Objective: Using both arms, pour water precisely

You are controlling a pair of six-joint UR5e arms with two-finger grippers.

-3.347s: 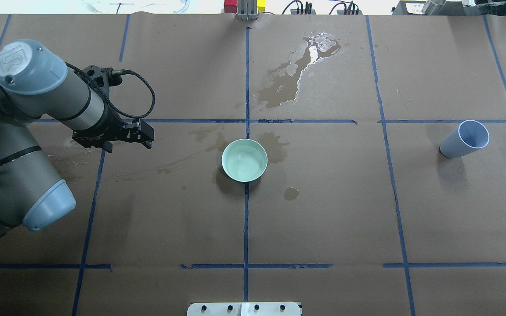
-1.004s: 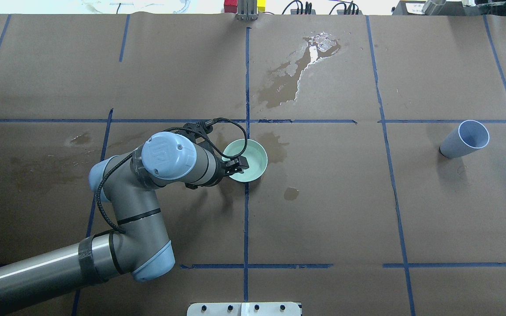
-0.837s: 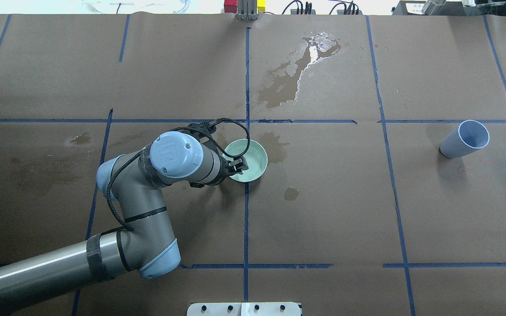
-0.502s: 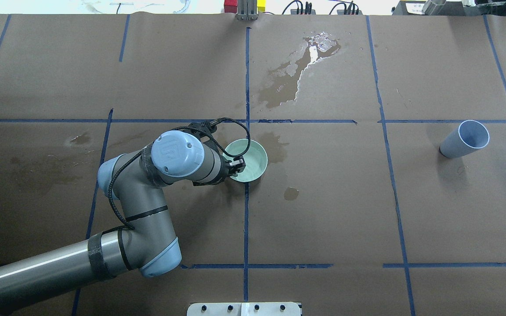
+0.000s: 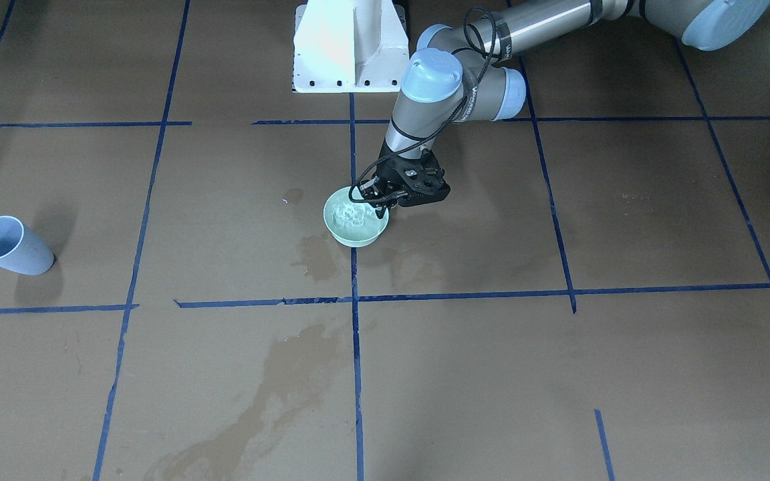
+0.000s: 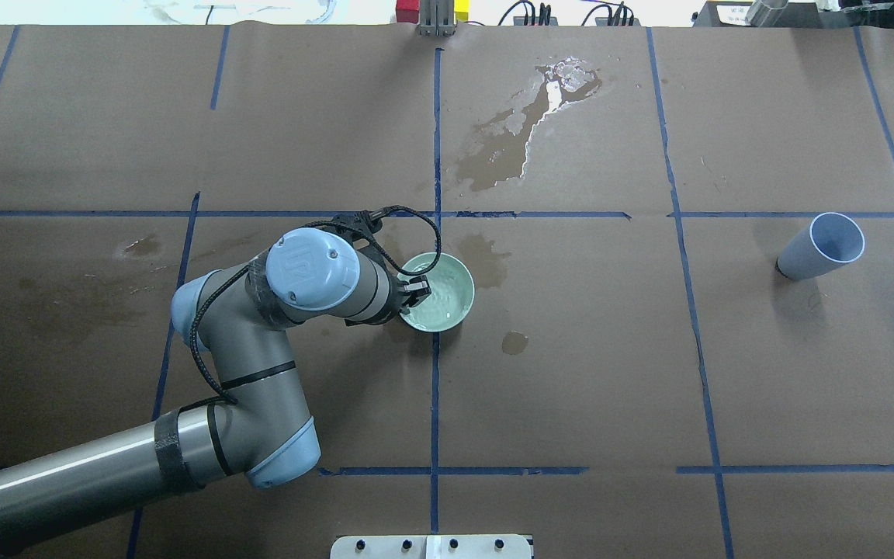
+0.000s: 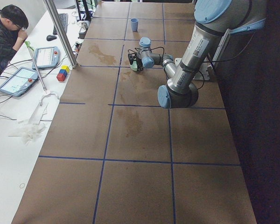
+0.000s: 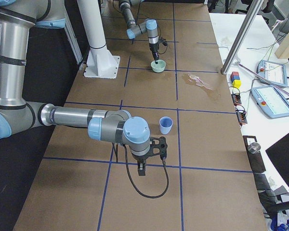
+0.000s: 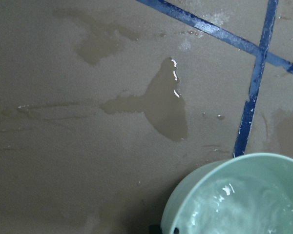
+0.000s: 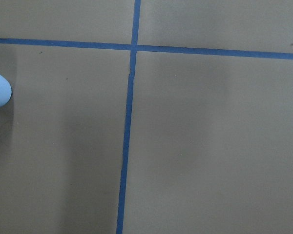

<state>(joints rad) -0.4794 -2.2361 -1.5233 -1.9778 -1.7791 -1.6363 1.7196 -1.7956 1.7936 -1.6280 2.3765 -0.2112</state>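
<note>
Our left gripper (image 6: pixel 417 289) reaches in from the left, jaws closed on the left rim of the mint-green bowl (image 6: pixel 464 279) at mid-table, where the water (image 6: pixel 439 299) lies rippled inside. We judge the lift should go slowly, bowl level and rim pinched firmly, so nothing slops onto the stained brown paper (image 6: pixel 571 373). Far right stands the pale blue cup (image 6: pixel 819 247); our right gripper (image 8: pixel 141 169) hangs near it, its jaws wide open.
</note>
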